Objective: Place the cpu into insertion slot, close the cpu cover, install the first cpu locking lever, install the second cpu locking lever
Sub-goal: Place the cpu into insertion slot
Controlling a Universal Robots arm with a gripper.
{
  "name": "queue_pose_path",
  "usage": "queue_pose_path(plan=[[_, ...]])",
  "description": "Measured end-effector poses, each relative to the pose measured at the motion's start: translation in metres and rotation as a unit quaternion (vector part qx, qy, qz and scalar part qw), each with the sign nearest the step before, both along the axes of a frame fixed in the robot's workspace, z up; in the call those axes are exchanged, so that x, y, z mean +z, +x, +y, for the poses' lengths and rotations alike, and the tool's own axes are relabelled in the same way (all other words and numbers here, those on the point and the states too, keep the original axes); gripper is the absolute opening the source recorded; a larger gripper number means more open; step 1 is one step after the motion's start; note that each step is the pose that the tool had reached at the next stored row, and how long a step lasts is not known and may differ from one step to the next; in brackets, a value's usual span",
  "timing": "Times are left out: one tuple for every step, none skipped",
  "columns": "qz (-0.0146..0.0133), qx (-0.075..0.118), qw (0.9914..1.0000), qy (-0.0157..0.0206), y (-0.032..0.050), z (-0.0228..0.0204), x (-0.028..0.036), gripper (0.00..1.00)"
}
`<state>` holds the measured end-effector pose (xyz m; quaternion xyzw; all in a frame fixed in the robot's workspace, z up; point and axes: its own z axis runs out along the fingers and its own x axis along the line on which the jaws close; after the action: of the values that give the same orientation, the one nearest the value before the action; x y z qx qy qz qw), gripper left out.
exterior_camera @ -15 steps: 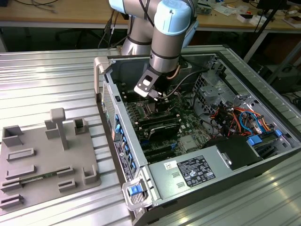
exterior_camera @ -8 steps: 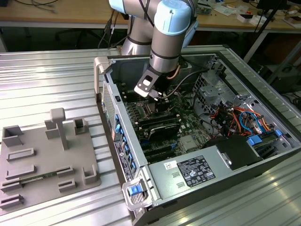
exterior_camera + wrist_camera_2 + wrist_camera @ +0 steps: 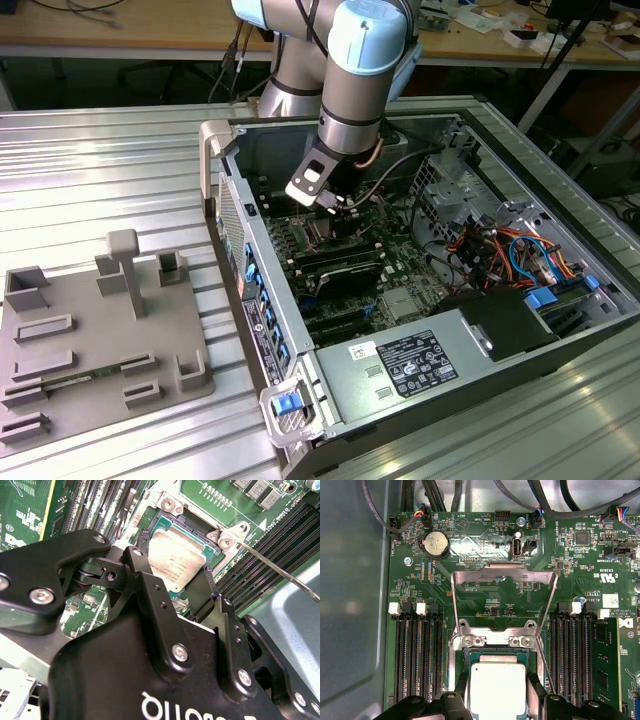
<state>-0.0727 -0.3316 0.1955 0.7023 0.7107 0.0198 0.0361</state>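
Green motherboard (image 3: 410, 587) backdrop: gripper (image 3: 170, 572) pinches cpu (image 3: 177, 555) at insertion slot (image 3: 192, 526); one cpu edge hidden behind fingers (image 3: 150, 590), seating unclear.

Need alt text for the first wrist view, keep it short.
The gripper clasps the silver cpu by two opposite sides at the insertion slot of a green motherboard. The cpu cover stands open beyond the slot, and black memory slots run along both sides.
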Motion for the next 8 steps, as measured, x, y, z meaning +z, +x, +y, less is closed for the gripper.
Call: queue_pose_path(plan=[[-0.0001,0.000,1.00000,0.0001,0.0001,0.0000,-0.0001,0.55],[-0.0002,0.000,1.00000,0.0000,0.0001,0.0000,-0.0001,0.56],[-0.0003,0.000,1.00000,0.0004,0.0001,0.0001,-0.0003,0.56],[-0.0003,0.000,1.00000,0.0005,0.0001,0.0002,-0.0003,0.56],[-0.0003,0.000,1.00000,0.0004,0.0001,0.0001,-0.0003,0.61],[-0.0002,0.000,1.00000,0.0003,0.0001,0.0001,-0.0003,0.61],[-0.0001,0.000,1.00000,0.0002,0.0001,0.0001,-0.0002,0.61],[0.0000,0.000,1.00000,0.0001,0.0000,0.0000,-0.0001,0.61]])
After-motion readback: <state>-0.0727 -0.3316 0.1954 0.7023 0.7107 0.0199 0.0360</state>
